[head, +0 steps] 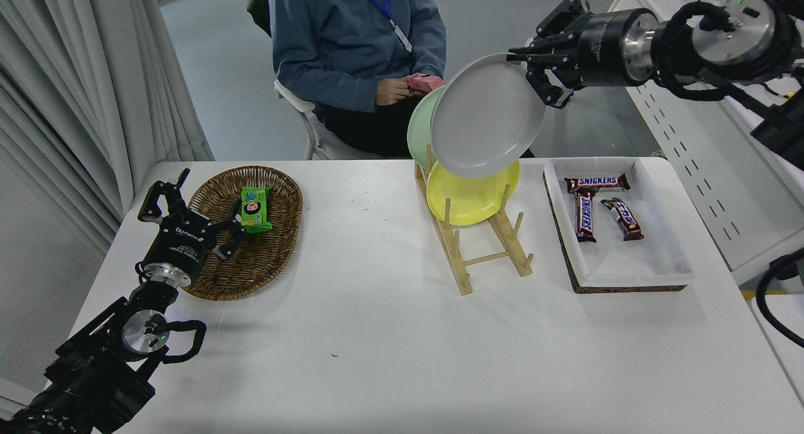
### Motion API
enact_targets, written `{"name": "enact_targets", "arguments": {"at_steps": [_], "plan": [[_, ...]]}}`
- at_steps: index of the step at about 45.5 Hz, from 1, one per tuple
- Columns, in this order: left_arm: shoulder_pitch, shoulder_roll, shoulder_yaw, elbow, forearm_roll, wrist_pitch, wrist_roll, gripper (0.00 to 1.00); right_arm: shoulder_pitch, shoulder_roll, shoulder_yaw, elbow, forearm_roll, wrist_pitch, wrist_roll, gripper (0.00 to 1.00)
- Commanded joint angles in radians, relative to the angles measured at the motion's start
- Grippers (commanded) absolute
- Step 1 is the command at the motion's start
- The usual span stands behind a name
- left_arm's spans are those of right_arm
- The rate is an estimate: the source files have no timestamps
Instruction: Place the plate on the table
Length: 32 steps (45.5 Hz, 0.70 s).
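Left gripper [188,203] sits spread over the wicker basket [248,233], idle. The grey plate [487,115] hangs tilted above the wooden rack [477,245], right gripper [534,66] pinching its upper-right rim; bare table [377,333] lies down-left, nearer the left arm.

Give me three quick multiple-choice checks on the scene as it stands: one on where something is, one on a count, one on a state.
1. Where is the grey plate?
A. flat on the table
B. held in the air above the wooden rack
C. in the wicker basket

2. How many chocolate bars lie in the white tray?
A. one
B. three
C. five

3. What is the right gripper doing?
A. clamping the grey plate's rim
B. hanging open over the tray
C. resting on the table

Answers: 1 B, the plate hangs tilted, clear of the rack. 2 B, three wrapped bars show. 3 A, its fingers close on the plate's upper right edge.
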Motion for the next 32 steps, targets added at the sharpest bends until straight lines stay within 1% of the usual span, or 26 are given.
{"name": "enact_targets", "arguments": {"at_steps": [1, 6, 15, 23, 29, 32], "plan": [[0.0, 0.0, 0.0, -0.001, 0.0, -0.001, 0.0, 1.0, 0.042, 0.032, 0.004, -0.005, 0.082, -0.06, -0.013, 0.0], [0.0, 0.0, 0.0, 0.001, 0.0, -0.001, 0.0, 1.0, 0.023, 0.057, 0.004, 0.002, 0.162, -0.102, -0.013, 0.0], [0.0, 0.0, 0.0, -0.001, 0.0, 0.0, 0.0, 1.0, -0.052, 0.098, 0.038, 0.05, 0.249, -0.175, -0.011, 0.0], [0.0, 0.0, 0.0, -0.001, 0.0, -0.001, 0.0, 1.0, -0.133, 0.173, 0.078, 0.067, 0.252, -0.287, -0.01, 0.0], [0.0, 0.0, 0.0, 0.001, 0.0, 0.0, 0.0, 1.0, -0.194, 0.213, 0.075, 0.067, 0.229, -0.338, -0.005, 0.0], [0.0, 0.0, 0.0, -0.001, 0.0, 0.0, 0.0, 1.0, -0.202, 0.242, 0.069, 0.062, 0.212, -0.401, -0.004, 0.0]]}}
